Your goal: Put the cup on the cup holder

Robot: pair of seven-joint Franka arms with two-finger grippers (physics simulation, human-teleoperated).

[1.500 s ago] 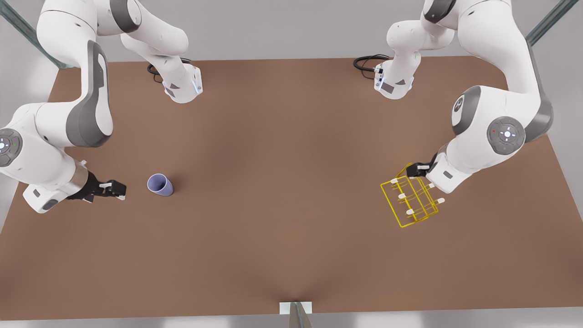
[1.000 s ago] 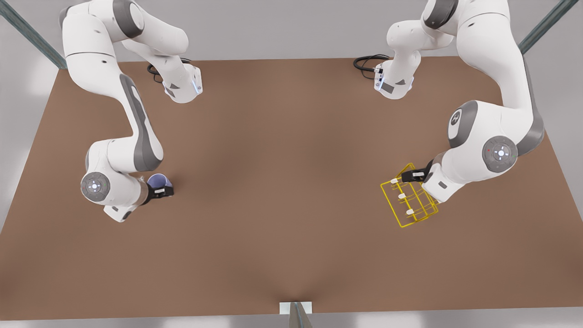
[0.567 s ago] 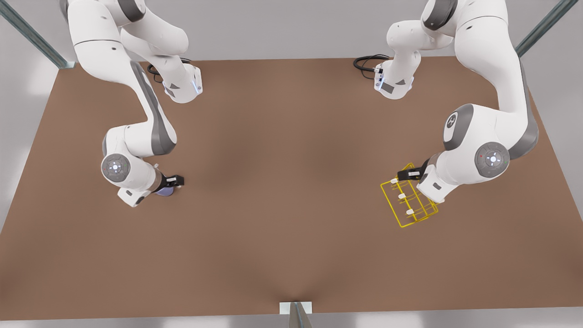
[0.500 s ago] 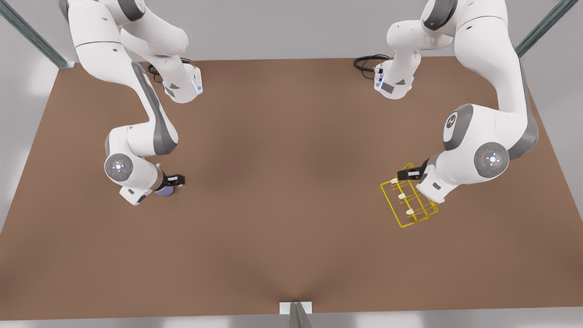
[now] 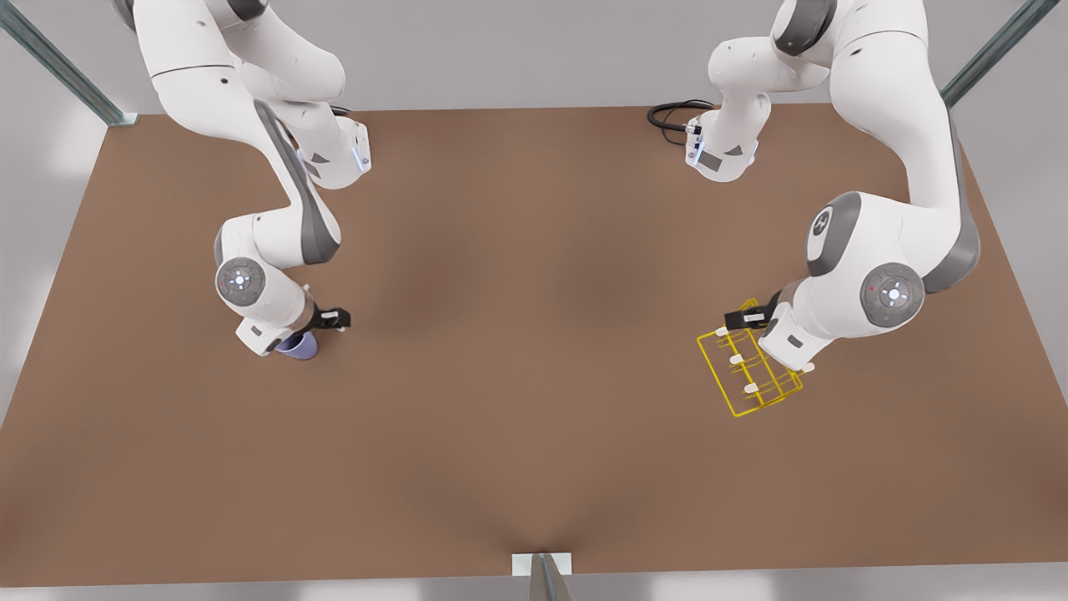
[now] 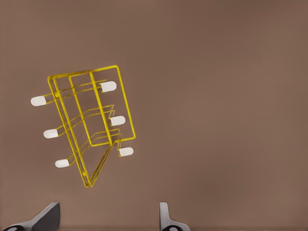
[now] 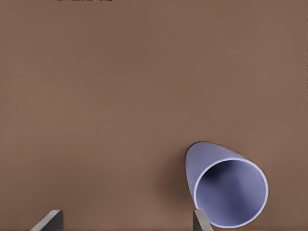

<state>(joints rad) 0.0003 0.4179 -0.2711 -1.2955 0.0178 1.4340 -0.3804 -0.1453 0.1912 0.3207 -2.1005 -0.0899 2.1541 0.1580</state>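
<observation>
The cup is standing on the bench under the right gripper, whose fingers are spread. The left gripper, fingers spread, is hovering over the holder.

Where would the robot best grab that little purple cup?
Probably across its rim wall, coming down from above: the cup stands mouth-up on the table, open and handle-free. The right tool hovers open over it. The left tool waits open above the cup holder.

cup half behind right arm
</observation>
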